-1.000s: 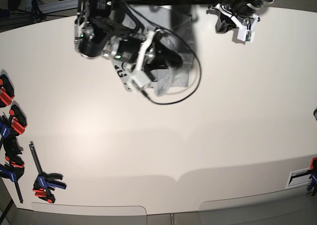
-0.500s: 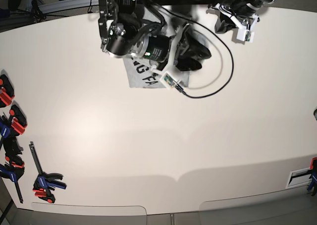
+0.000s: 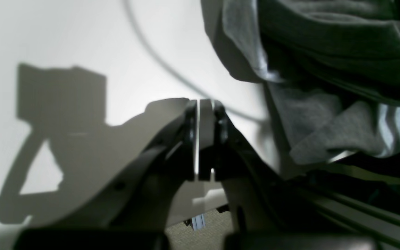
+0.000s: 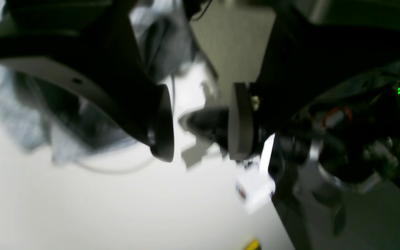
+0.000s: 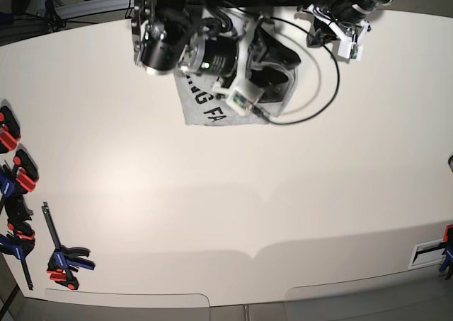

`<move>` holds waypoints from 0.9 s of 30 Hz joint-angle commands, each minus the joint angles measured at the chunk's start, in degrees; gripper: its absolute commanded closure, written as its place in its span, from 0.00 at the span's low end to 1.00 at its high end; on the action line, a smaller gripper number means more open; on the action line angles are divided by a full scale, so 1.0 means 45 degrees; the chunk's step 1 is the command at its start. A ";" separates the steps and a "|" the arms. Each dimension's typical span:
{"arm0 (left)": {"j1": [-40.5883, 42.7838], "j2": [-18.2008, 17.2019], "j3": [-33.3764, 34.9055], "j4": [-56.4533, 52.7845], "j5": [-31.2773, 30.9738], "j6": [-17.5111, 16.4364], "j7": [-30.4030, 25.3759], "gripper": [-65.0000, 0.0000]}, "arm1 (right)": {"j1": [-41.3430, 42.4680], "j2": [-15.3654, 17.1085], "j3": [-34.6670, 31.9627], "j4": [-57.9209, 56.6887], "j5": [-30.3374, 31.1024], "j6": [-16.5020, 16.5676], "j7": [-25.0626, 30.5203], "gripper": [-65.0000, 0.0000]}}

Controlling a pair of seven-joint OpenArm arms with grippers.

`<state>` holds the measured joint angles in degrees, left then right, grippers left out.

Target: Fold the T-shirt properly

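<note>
The grey T-shirt lies bunched at the table's far edge, with black lettering showing on its near left part. My right gripper hangs over the shirt's right part. In the right wrist view the right gripper is open and empty, with the shirt to its left. My left gripper sits at the far edge, right of the shirt. In the left wrist view the left gripper is shut on nothing, with the shirt's folds off to the upper right.
A black cable loops from the right arm over the table beside the shirt. Several red, blue and black clamps lie along the left edge, one further forward. A clamp and white label sit at the right edge.
The right arm moved a little to the right and up. The shirt's lettered part came into view at the near left. The left arm stayed still.
</note>
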<state>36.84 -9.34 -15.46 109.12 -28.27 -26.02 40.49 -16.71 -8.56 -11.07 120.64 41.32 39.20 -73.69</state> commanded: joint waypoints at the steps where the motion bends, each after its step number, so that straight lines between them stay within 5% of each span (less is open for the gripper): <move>1: 0.0068 -0.0053 -0.0044 0.0209 -0.0160 -0.0146 -0.0199 1.00 | -0.0311 -0.0087 -0.0034 0.0500 0.0117 0.0029 0.0228 0.62; 10: 0.0068 -0.0058 -0.0044 0.0209 -0.0160 -0.0146 -0.0204 1.00 | -0.2404 0.0466 -0.0248 0.1375 -0.4673 -0.0782 0.2327 0.62; 27: 0.0068 -0.0058 -0.0044 0.0209 -0.0160 -0.0146 -0.0204 1.00 | -0.2463 0.0563 -0.3468 0.0160 -0.9811 -0.3866 0.3065 0.62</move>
<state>36.84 -9.37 -15.44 109.12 -28.27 -26.04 40.49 -27.77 -5.72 -26.50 120.42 -3.40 21.93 -61.04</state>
